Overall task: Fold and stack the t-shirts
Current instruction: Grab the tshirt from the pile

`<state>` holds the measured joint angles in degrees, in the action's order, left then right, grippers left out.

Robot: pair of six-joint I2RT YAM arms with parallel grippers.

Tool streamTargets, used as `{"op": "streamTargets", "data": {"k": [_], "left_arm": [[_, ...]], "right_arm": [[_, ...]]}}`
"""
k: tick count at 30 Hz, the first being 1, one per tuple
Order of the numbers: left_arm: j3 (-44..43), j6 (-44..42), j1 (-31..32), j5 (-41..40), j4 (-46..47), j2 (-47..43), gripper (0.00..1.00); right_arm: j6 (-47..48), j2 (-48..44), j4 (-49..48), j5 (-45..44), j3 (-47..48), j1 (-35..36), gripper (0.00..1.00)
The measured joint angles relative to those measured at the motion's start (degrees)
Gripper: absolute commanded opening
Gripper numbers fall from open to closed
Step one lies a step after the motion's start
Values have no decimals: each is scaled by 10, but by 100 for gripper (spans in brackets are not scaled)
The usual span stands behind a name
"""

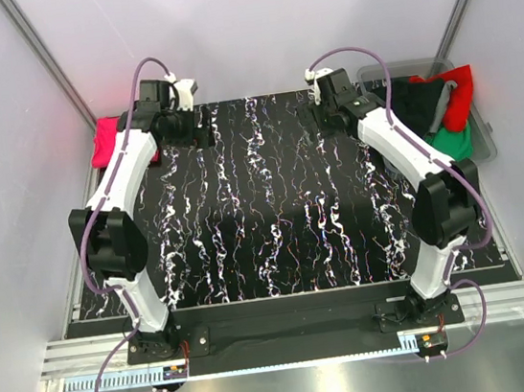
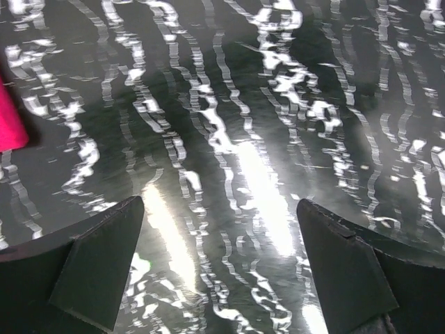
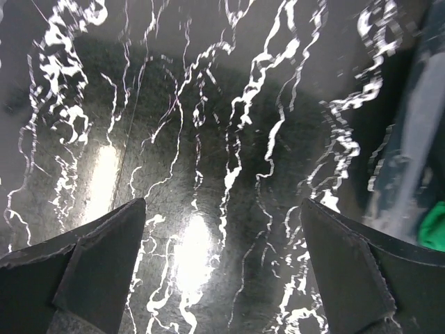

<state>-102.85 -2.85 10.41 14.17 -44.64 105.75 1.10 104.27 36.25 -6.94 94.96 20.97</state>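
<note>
**Both claws wide and empty, shirts off to either side**

The black tabletop with white marble veining (image 1: 273, 204) filled my overhead view, and both white arms were stretched toward its far edge. At the far right corner sat a clear plastic bin (image 1: 487, 142) holding a crumpled heap: a black cloth tee (image 1: 412, 99), a red one (image 1: 461, 92), a grey one (image 1: 443, 106) and a green one (image 1: 455, 140). A pink-red cloth tee (image 1: 105, 144) lay bunched at the far left corner.

The left claw (image 2: 219, 204) hung over the veined surface with its jaws wide and nothing between them. The pink-red tee showed just off its left side. The right claw (image 3: 222, 202) was equally wide and empty, with the bin's heap just to its right.

I judged the right arm the nearer one for the heap, and that it needed to swing rightward over the bin rim. The heap was too tangled for me to read any long axis.
</note>
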Motion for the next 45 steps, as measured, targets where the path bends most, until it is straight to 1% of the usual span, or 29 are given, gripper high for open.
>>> {"op": "streamTargets", "data": {"k": [5, 8, 11, 13, 14, 15, 16, 17, 18, 21, 22, 24, 25, 27, 31, 37, 43, 45], "left_arm": [[-12, 58, 11, -1, 0, 0, 99], [-17, 87, -5, 1, 5, -2, 99], [-7, 89, -20, 16, 10, -4, 99], [5, 84, -26, 33, 11, -6, 90], [15, 75, -26, 42, 10, -8, 88], [24, 64, -25, 47, 9, -9, 82], [38, 47, -19, 46, 8, -14, 81], [48, 34, -13, 47, 4, -17, 80], [57, 17, -5, 47, -3, -22, 79], [71, -21, 17, 49, -21, -34, 80], [74, -30, 21, 49, -22, -38, 80], [78, -40, 23, 49, -26, -47, 81], [78, -43, 22, 49, -26, -50, 81], [78, -46, 20, 49, -26, -52, 81], [85, -54, 19, 47, -25, -52, 82], [87, -57, 20, 47, -28, -52, 82], [87, -58, 21, 44, -29, -52, 84], [88, -60, 21, 41, -29, -52, 84]], "right_arm": [[12, -41, -2, -15, 4, 0, 100], [38, -41, 16, -9, 34, 0, 98], [63, -41, 34, -11, 78, -3, 97], [73, -40, 37, -2, 113, -14, 92], [77, -40, 40, 11, 135, -30, 90], [77, -39, 42, 21, 151, -45, 87], [78, -37, 43, 33, 170, -72, 85], [78, -35, 44, 41, 184, -100, 85], [77, -31, 44, 53, 196, -134, 82], [82, -17, 49, 63, 203, -218, 77], [87, -9, 56, 65, 201, -240, 70], [98, 8, 67, 66, 193, -264, 64], [106, 17, 72, 66, 186, -269, 57], [119, 34, 83, 72, 172, -271, 56], [145, 62, 107, 87, 146, -271, 62], [179, 76, 121, 92, 110, -273, 64], [201, 104, 122, 91, 106, -275, 63], [206, 115, 122, 90, 107, -275, 61]]}}
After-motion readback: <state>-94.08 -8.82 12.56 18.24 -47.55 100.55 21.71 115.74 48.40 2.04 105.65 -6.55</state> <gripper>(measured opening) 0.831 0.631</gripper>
